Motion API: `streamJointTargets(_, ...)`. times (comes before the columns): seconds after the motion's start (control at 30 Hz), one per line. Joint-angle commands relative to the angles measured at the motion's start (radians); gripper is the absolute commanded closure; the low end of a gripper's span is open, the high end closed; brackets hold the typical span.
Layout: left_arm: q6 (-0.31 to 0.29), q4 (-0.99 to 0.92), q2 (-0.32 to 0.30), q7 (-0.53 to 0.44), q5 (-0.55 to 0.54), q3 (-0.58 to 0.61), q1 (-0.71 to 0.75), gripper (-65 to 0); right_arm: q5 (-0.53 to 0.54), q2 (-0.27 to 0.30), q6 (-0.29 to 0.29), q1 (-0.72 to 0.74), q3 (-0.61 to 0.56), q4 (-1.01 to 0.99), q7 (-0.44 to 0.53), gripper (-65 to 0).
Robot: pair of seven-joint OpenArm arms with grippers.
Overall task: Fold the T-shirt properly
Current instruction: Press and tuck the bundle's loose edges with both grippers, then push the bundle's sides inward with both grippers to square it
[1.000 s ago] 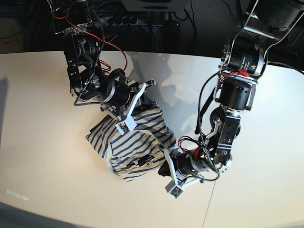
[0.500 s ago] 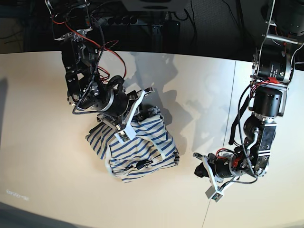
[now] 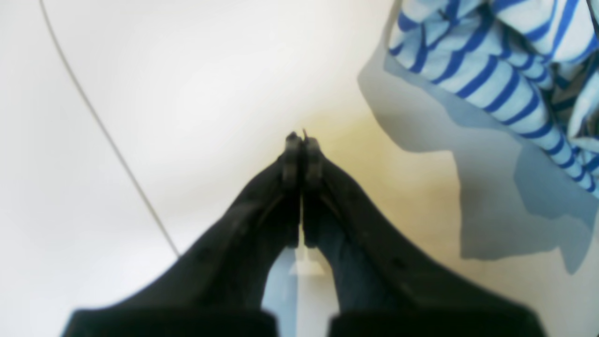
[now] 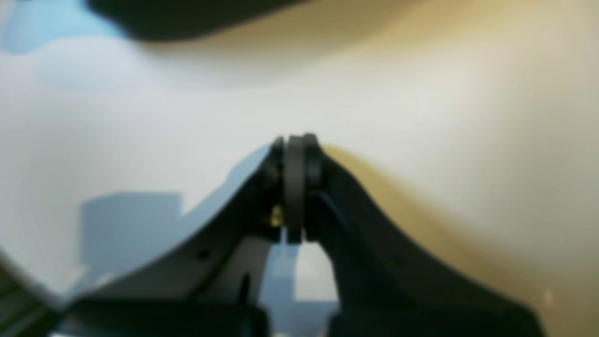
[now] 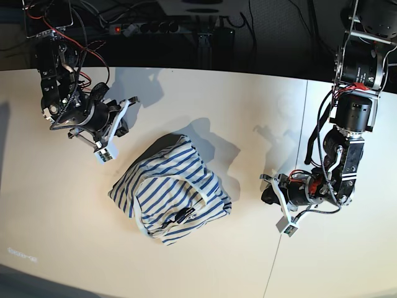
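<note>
Lying in a loose, rumpled bundle, the T-shirt sat mid-table, its blue stripes bunched and a small dark tag showing near its lower edge. Up and to the left of the T-shirt, the right gripper hovered well apart from the cloth, jaws pressed together on nothing. Right of the T-shirt, the left gripper stood clear, jaws likewise closed and empty.
</note>
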Motion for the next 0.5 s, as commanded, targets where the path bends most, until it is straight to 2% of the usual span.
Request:
streamJointTargets(0.0, 0.003, 0.017, -0.005, -0.015, -0.025, -0.005, -0.026, 0.0, 0.002, 0.036, 0.055, 0.018, 0.044, 0.015, 0.045, 0.0)
streamJointTargets(0.1, 0.002, 0.017, -0.002, -0.016, -0.042, -0.005, -0.007, 0.0, 0.002, 0.084, 0.055, 0.025, 0.101, 0.003, 0.096, 0.0)
streamJointTargets(0.23, 0.000, 0.017, 0.001, -0.021, -0.042, -0.005, 0.005, -0.1, 0.003, 0.140, 0.055, 0.113, 0.106, -0.092, 0.124, 0.0)
streamJointTargets(0.47, 0.000, 0.017, 0.039, -0.019, -0.052, -0.005, 0.012, -0.1, 0.006, 0.141, 0.074, 0.369, 0.106, -0.438, 0.238, 0.0)
